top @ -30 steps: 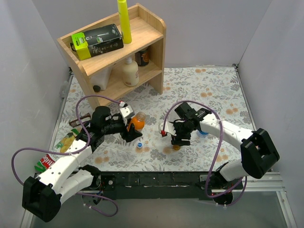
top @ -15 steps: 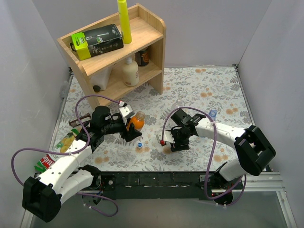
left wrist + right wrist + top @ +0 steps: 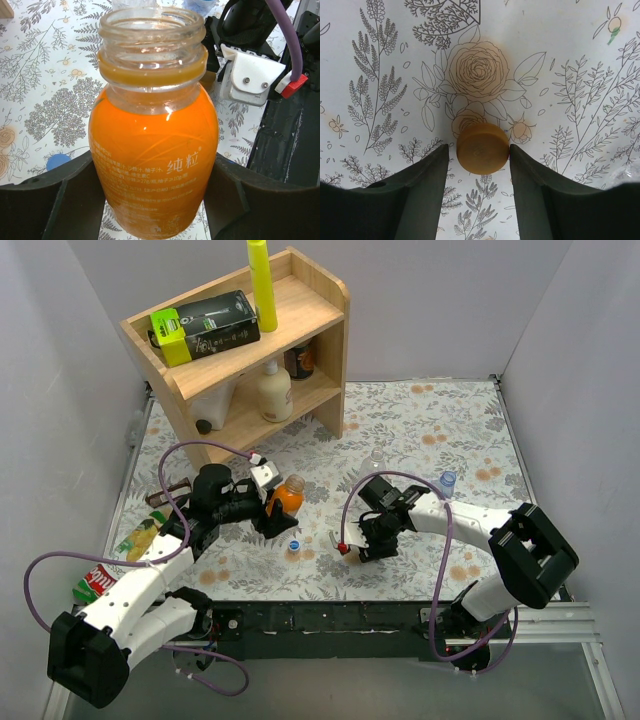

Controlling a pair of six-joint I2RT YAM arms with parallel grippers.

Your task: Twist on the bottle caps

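Right wrist: right gripper (image 3: 480,152) jaws closing on orange-brown round plastic cap (image 3: 482,147) betw. tips; prob. light, stiff, slippery, hold at rim. Left gripper (image 3: 152,197) clamps orange plastic bottle (image 3: 152,135).

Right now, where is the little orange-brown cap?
In the right wrist view, the orange-brown cap is mid-frame between the jaws of the right gripper, over the flowered cloth, just below a big drawn rose.
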